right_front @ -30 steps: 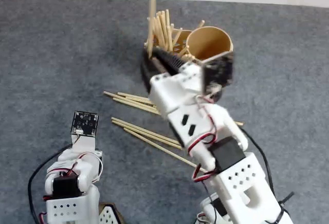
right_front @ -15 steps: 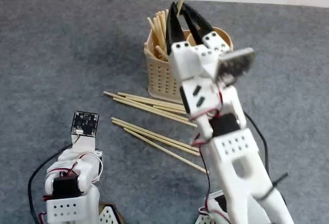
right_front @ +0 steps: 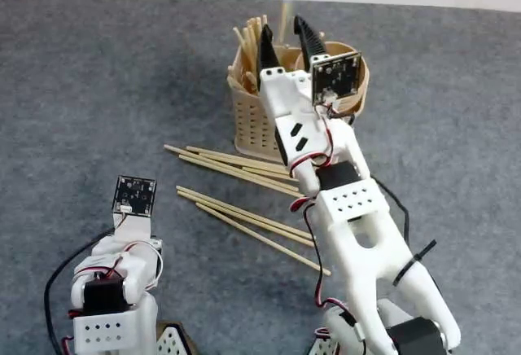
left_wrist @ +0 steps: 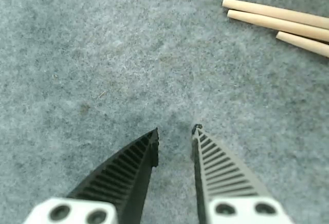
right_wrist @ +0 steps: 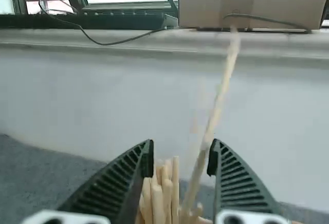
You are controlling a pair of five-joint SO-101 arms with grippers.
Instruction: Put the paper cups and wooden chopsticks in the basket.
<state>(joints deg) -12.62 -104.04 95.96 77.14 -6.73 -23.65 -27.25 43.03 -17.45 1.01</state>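
- One wooden chopstick (right_wrist: 221,100) is standing between the spread jaws of the right gripper (right_wrist: 181,149), unclamped; the gripper is hanging above the basket (right_front: 256,131) at the far centre
- A paper cup (right_front: 363,74) and bundled chopsticks (right_front: 248,37) are sitting inside it
- Several loose chopsticks (right_front: 244,218) are lying nearer; the left gripper (left_wrist: 176,131), parted and empty, is hovering over the grey mat (left_wrist: 77,54) near their ends

On my grey felt tabletop (right_front: 89,78), the basket (right_front: 256,131) stands toward the far edge, with loose wooden chopsticks (right_front: 220,161) lying flat just in front of it.
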